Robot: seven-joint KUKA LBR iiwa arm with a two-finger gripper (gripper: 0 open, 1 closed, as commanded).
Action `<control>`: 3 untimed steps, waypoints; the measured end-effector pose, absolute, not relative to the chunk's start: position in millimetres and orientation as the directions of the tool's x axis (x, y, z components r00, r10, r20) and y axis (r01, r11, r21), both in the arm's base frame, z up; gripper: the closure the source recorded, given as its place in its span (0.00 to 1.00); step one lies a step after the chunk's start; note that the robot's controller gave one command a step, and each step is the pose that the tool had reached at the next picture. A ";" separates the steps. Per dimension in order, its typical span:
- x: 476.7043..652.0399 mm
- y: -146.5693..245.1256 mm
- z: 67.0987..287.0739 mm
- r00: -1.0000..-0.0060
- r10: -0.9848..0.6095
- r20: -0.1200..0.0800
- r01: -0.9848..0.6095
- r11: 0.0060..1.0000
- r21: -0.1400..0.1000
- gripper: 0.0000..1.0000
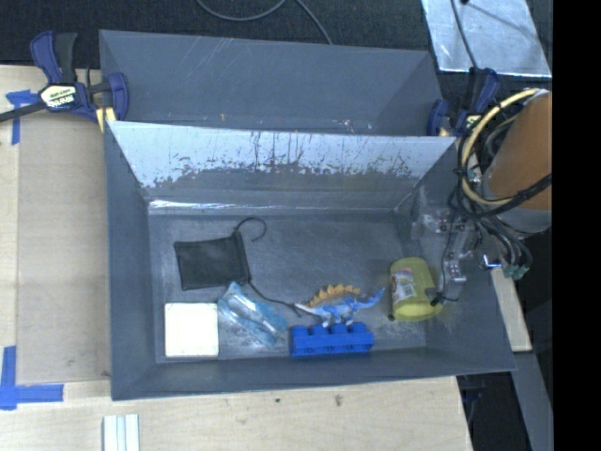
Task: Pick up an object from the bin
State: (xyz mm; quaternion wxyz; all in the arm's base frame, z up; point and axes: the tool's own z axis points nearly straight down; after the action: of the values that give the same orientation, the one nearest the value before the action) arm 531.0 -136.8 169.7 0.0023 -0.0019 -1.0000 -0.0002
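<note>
My gripper (444,292) low at right side of bin (130,280), just beside yellow jar (409,291). Can't tell if gripper open or closed. Jar lies on its side near front right corner. Also in bin: blue dino (343,301) left of jar, blue block (331,339) by front edge, clear bag (246,316), white block (192,330) in front left corner, black pouch (211,263) behind it.

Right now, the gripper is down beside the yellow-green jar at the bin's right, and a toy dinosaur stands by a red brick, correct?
Not quite: the camera view shows the brick is blue, not red. The rest holds: the gripper is down beside the yellow-green jar at the right of the bin, and the toy dinosaur stands by that brick.
</note>
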 end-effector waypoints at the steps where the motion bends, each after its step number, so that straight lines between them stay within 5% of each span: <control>1: 533.1 -136.2 174.2 -1.000 0.001 -0.004 0.001 1.000 -0.001 0.00; 2: 540.5 -149.2 115.8 -0.993 -0.115 0.001 -0.115 0.993 0.000 0.00; 3: 536.7 -154.1 107.7 -0.997 -0.078 -0.006 -0.078 0.997 -0.002 0.00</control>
State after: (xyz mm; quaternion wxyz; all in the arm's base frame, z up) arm 536.7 -154.1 107.7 -0.0030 0.0391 -0.9992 0.0011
